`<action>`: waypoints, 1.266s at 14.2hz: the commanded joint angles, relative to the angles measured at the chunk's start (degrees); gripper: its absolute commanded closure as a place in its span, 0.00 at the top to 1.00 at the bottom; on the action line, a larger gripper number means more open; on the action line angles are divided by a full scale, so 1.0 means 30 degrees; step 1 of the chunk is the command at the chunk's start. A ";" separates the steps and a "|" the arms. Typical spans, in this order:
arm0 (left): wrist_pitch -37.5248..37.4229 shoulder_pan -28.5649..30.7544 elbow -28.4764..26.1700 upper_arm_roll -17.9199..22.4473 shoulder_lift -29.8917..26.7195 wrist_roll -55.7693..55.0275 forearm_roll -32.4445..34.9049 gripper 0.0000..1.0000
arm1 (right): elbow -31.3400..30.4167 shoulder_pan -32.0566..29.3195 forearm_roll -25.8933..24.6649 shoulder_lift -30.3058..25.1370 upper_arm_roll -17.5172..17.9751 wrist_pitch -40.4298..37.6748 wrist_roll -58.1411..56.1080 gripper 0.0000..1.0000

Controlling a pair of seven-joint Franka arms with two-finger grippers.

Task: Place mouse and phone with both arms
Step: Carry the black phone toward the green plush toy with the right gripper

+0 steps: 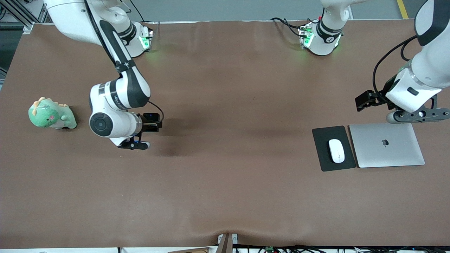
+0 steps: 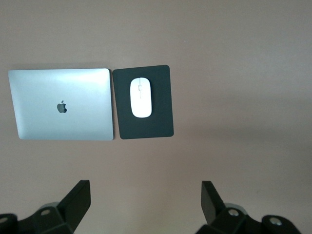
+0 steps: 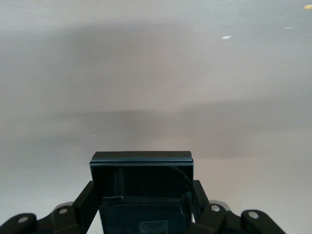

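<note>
The white oval mouse (image 1: 336, 150) (image 2: 141, 97) lies on a dark mouse pad (image 1: 321, 160) (image 2: 146, 127) toward the left arm's end of the table. My left gripper (image 1: 420, 115) (image 2: 145, 184) hangs open and empty over the bare table, close to the laptop's edge. The black glossy phone (image 1: 151, 117) (image 3: 141, 170) is clamped between the fingers of my right gripper (image 1: 149, 123) (image 3: 142, 187), which is up over the table toward the right arm's end. The right wrist and hand hide most of the phone in the front view.
A closed silver laptop (image 1: 386, 144) (image 2: 62, 105) lies beside the mouse pad, on the side toward the left arm's end. A green dinosaur plush (image 1: 51, 114) sits toward the right arm's end. Brown tabletop (image 1: 232, 140) spreads between the two arms.
</note>
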 commanded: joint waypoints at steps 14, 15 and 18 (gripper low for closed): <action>0.0182 0.0838 -0.0385 0.0026 -0.1111 -0.0061 -0.0706 1.00 | -0.6100 -0.6487 -0.1506 -0.1793 0.0082 0.5542 -0.6367 0.00; 0.0211 0.0867 -0.0239 0.0026 -0.1052 -0.0063 -0.0677 1.00 | -0.6274 -0.6809 -0.1535 -0.1763 0.0082 0.5571 -0.6657 0.00; 0.0211 0.0867 -0.0150 0.0026 -0.1023 -0.0063 -0.0676 1.00 | -0.7036 -0.7805 -0.1535 -0.1588 0.0082 0.7177 -0.8442 0.00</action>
